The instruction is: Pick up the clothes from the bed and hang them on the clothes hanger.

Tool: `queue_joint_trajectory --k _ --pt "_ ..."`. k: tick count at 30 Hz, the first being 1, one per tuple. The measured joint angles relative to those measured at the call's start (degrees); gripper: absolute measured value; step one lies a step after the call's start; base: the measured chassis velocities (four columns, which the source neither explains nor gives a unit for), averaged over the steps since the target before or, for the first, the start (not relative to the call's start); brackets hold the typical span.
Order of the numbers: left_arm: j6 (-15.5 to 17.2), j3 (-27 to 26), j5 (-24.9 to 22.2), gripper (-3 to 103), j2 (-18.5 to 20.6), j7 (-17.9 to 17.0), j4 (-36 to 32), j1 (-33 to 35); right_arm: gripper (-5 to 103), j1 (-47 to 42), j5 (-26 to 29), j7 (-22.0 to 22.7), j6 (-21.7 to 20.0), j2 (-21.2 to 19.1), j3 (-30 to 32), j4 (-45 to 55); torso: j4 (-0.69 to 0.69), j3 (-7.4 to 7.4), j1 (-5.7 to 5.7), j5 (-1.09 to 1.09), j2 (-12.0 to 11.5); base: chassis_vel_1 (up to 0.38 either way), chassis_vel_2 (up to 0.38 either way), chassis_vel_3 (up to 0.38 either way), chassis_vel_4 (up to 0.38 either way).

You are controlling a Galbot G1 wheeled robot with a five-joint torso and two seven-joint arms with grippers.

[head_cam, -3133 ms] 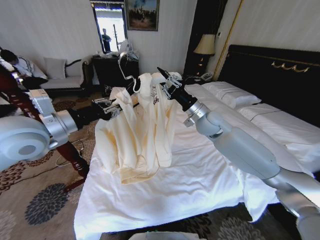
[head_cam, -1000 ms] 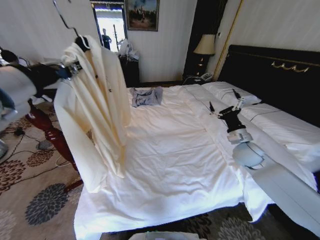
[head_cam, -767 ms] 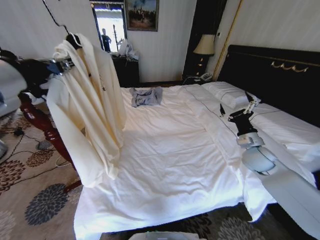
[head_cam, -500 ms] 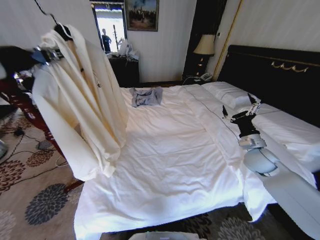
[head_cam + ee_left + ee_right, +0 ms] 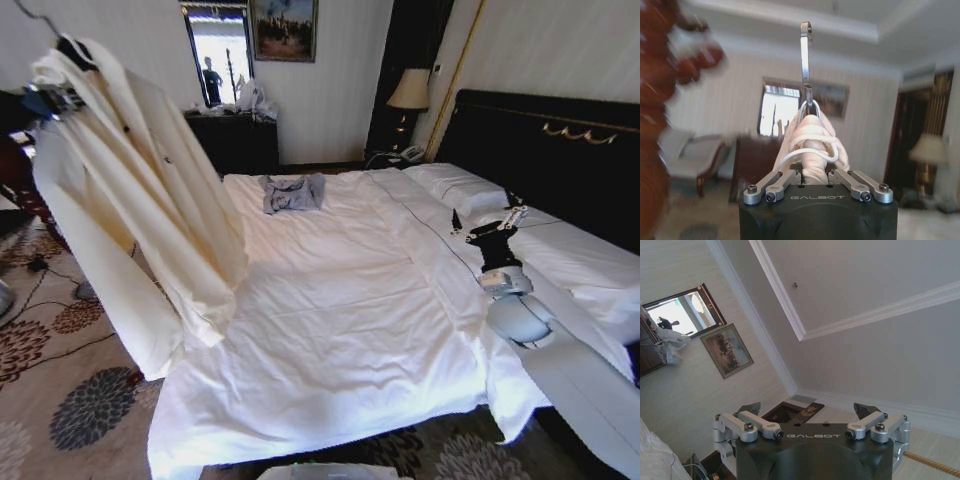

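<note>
Bed [image 5: 340,330]: one grey garment [image 5: 293,192]; clothes [image 5: 140,190] (one) in left tool [image 5: 817,176].

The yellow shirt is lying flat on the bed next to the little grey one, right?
Not quite. The head view shows the yellow shirt hanging on its hanger, held up in the air by the left tool beside the bed. The little grey one does lie on the bed.

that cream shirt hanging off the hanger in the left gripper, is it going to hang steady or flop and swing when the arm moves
Probably floppy: the clothes drape in long soft folds, with the hem trailing toward the bed. They likely swing, since they hang at a slant. They seem light: the left gripper, shut on bunched fabric below the clothes hanger hook, carries everything.
</note>
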Motion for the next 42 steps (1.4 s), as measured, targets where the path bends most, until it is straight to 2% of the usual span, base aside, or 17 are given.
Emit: queue_joint_trajectory --k 1,2,3,5,6,7,9,12,18,21,23,27,30,33,36,42 --pt "0.02 -6.41 0.75 18 -1.16 -0.06 -1.26 5.66 100 0.48 0.07 0.05 -0.08 0.00 -0.57 -0.19 0.05 -0.02 -0.01 0.07 0.01 0.000 0.000 0.000 0.000" --pt "0.02 -6.41 0.75 18 -1.16 -0.06 -1.26 5.66 100 0.48 0.07 0.05 -0.08 0.00 -0.57 -0.19 0.05 -0.02 -0.01 0.07 0.01 0.000 0.000 0.000 0.000" --pt "0.29 -12.63 1.83 18 -2.39 0.48 -2.70 12.44 100 1.01 0.25 0.16 -0.22 -0.01 -1.26 -0.37 0.06 -0.02 -0.02 0.06 0.01 0.000 0.000 0.000 0.000" --pt "0.23 -21.36 3.02 18 -3.79 1.50 -4.30 22.24 100 2.08 0.51 0.34 -0.55 -0.04 -2.47 -0.65 0.04 -0.01 -0.02 -0.05 0.01 0.000 0.000 0.000 0.000" --pt "0.06 -27.98 3.31 18 -5.05 2.49 -5.74 30.12 100 3.19 0.86 0.49 -0.87 -0.07 -3.75 -0.84 0.05 -0.02 -0.02 0.00 0.00 0.000 0.000 0.000 0.000" --pt "0.06 -27.98 3.31 18 -5.05 2.49 -5.74 30.12 100 3.19 0.86 0.49 -0.87 -0.07 -3.75 -0.84 0.05 -0.02 -0.02 0.00 0.00 0.000 0.000 0.000 0.000" --pt "0.12 -32.89 3.13 18 -6.46 2.97 -6.74 36.69 100 4.46 1.51 0.65 -1.33 -0.23 -5.28 -0.96 0.07 -0.01 -0.02 0.00 0.00 0.000 0.000 0.000 0.000" --pt "-0.39 -36.19 4.13 18 -7.61 4.04 -6.93 40.85 100 6.40 2.13 0.77 -1.78 -0.57 -7.14 -0.99 0.04 -0.01 -0.02 0.01 0.00 0.000 0.000 0.000 0.000" --pt "-1.10 -38.97 2.60 18 -7.88 3.67 -7.26 41.59 100 6.88 2.81 0.94 -2.35 -0.94 -7.75 -0.84 0.02 -0.01 -0.01 0.01 0.01 0.000 0.000 0.000 0.000" --pt "-1.14 -42.46 0.75 18 -8.56 3.24 -7.62 43.83 100 6.24 2.74 0.95 -2.39 -0.95 -7.41 -0.71 0.01 -0.01 -0.02 0.03 0.01 0.000 0.000 0.000 0.000" --pt "-1.39 -46.90 0.43 18 -9.65 4.19 -7.14 47.90 100 5.87 2.58 0.97 -2.40 -0.79 -7.16 -0.70 0.02 -0.01 -0.02 0.02 0.01 0.000 0.000 0.000 0.000" --pt "-1.80 -49.76 1.24 18 -10.27 5.28 -5.24 51.57 100 5.31 2.10 0.97 -2.40 -0.57 -6.97 -0.56 0.06 -0.01 -0.02 -0.01 0.01 0.000 0.000 0.000 0.000" --pt "-2.16 -49.98 2.17 18 -10.19 5.77 -3.81 52.16 100 4.87 1.71 0.97 -2.40 -0.35 -6.76 -0.45 0.04 -0.01 -0.02 -0.01 0.01 0.000 0.000 0.000 0.000" --pt "-2.67 -48.84 3.26 18 -9.83 6.00 -2.43 51.58 100 4.35 1.42 0.98 -2.40 -0.17 -6.34 -0.13 0.03 -0.01 -0.02 0.02 0.01 0.000 0.000 0.000 0.000" --pt "-2.73 -45.57 3.82 18 -9.43 5.95 -1.25 48.70 100 3.61 1.05 0.98 -2.40 -0.17 -5.35 0.17 0.03 -0.01 -0.02 0.00 0.01 0.000 0.000 0.000 0.000" --pt "-1.60 -40.01 1.80 18 -7.16 4.72 0.10 43.13 100 2.15 0.77 0.98 -2.20 -0.25 -3.56 0.49 0.03 -0.01 -0.02 0.03 0.01 0.000 0.000 0.000 0.000"
